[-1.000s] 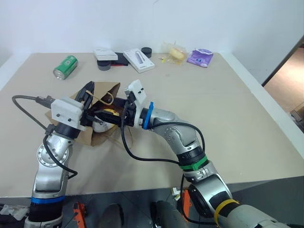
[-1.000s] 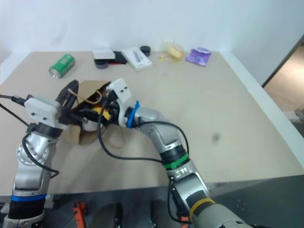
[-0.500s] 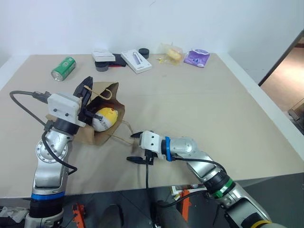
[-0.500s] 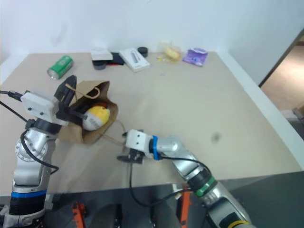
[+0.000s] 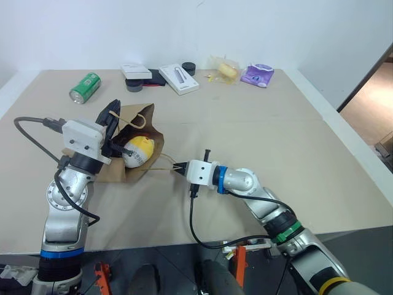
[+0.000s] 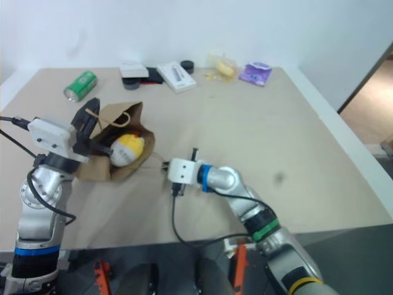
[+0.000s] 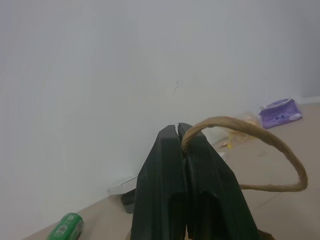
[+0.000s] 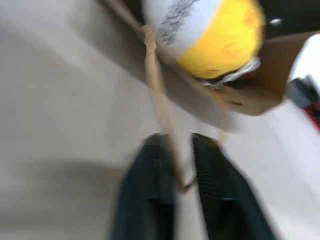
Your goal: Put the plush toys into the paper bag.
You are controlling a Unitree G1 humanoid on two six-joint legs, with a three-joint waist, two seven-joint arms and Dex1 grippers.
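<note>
left hand [image 5: 114, 111]: clamped tight on upper loop handle [image 7: 260, 145], holding paper bag [image 5: 136, 165] mouth up | right hand [image 5: 178, 167]: closed around lower handle [image 8: 159, 100] | yellow-and-white plush toy [image 5: 138, 151]: in bag mouth, bag lying on surface [image 5: 258, 141] | green can [image 5: 85, 87]: far side, label unreadable

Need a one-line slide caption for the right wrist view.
Right gripper closes on paper bag's handle; yellow-and-white plush toy sits in the bag mouth.

green can [image 5: 85, 87] on its side far left; white boxes [image 5: 179, 78], clear packet [image 5: 225, 68], purple pouch [image 5: 258, 74] along table's [image 5: 258, 141] far edge.
</note>
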